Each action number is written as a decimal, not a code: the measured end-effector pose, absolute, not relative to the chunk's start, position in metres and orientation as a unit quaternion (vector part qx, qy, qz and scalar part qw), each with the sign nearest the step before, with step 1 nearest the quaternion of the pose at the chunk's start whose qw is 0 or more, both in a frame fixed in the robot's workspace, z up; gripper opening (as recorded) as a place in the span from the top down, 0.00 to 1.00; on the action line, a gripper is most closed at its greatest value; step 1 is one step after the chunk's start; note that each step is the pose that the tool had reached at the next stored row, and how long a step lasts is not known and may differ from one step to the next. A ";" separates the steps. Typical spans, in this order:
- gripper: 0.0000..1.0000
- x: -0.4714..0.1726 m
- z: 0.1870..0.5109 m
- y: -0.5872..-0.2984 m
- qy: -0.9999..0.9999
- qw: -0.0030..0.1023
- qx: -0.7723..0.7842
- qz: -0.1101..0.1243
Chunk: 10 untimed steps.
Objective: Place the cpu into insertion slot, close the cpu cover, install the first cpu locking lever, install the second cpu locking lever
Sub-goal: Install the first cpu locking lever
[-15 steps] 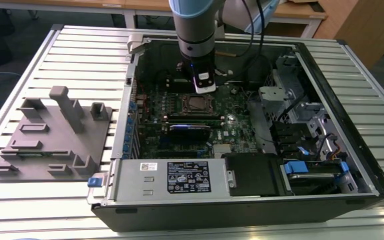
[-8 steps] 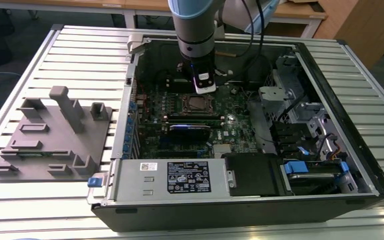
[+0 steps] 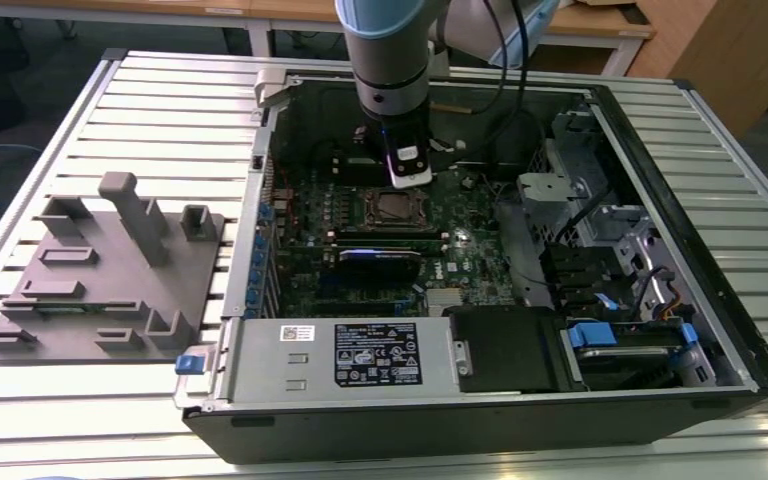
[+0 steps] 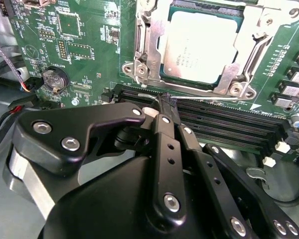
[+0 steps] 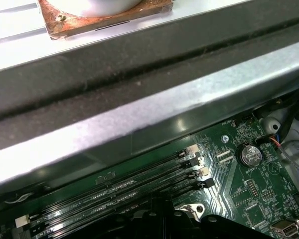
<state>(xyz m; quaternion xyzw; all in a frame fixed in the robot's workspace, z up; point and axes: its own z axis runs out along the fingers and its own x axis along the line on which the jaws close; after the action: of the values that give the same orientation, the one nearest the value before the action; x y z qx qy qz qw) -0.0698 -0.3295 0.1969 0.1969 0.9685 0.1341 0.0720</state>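
Note:
The cpu (image 4: pixel 199 47), with its grey-silver top, lies in the insertion slot (image 3: pixel 395 207). The metal cpu cover (image 4: pixel 148 47) is folded down around it, its frame resting on the chip's edges. A thin wire locking lever (image 4: pixel 209 98) runs along the socket's edge next to the memory slots. My gripper (image 4: pixel 164 99) is shut, its black fingertips meeting right at this wire and touching it. In the exterior view the gripper (image 3: pixel 407 178) hangs just behind the socket, inside the open computer case.
Black memory slots (image 4: pixel 229 127) lie beside the socket, under my gripper. A coin battery (image 4: pixel 55 78) sits to one side. A black expansion card (image 3: pixel 377 255) and the power supply (image 3: pixel 357 355) lie nearer the front. A grey fixture (image 3: pixel 104 270) stands outside the case at the exterior view's left.

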 end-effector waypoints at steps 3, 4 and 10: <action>0.89 -0.070 0.197 -0.329 0.969 0.072 0.197 0.134; 0.89 -0.070 0.197 -0.329 0.969 0.072 0.197 0.134; 0.89 -0.070 0.197 -0.327 0.969 0.073 0.197 0.131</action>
<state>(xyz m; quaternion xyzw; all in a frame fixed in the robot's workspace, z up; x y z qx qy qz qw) -0.0699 -0.3275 0.1969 0.1967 0.9689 0.1313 0.0728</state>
